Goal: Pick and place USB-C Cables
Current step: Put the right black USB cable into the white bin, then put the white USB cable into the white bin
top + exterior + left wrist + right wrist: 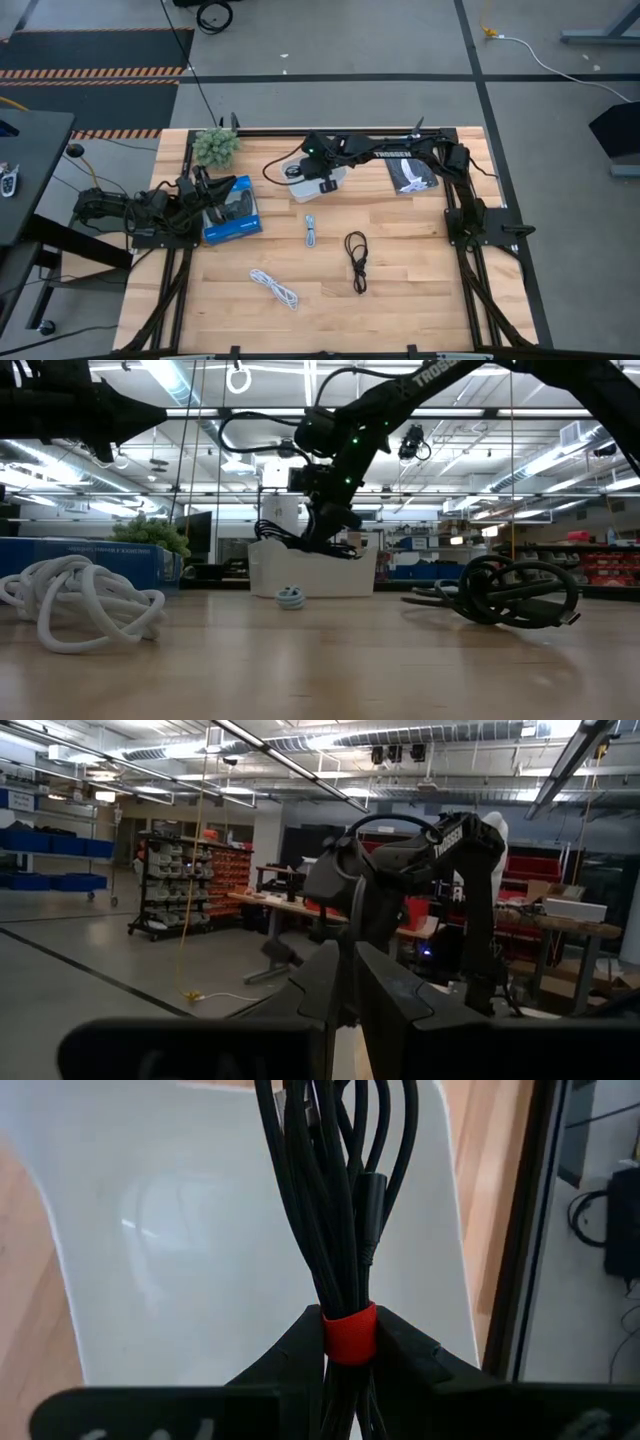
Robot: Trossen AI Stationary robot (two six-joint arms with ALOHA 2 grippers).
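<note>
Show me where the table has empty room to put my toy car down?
Bare wood lies near the front edge, between the white cable and the black cable, and right of the black cable. It is crowded at the back: the blue box, the white tray under the right hand holding a red-banded cable, and the pale cable.

Pretty clearly a big industrial lab or warehouse-style workshop, not a home or office. Around the wooden table (330, 290) it's all grey concrete floor (350, 40) with dark taped lines, plus black-and-orange hazard striping (95, 72) off to one side. Looking past the table you get open ceilings with exposed ducts (330, 740) and long strip lights (180, 382), metal shelving racks (165, 885) loaded with red and blue storage bins, and workbenches (290, 905) farther back
</note>
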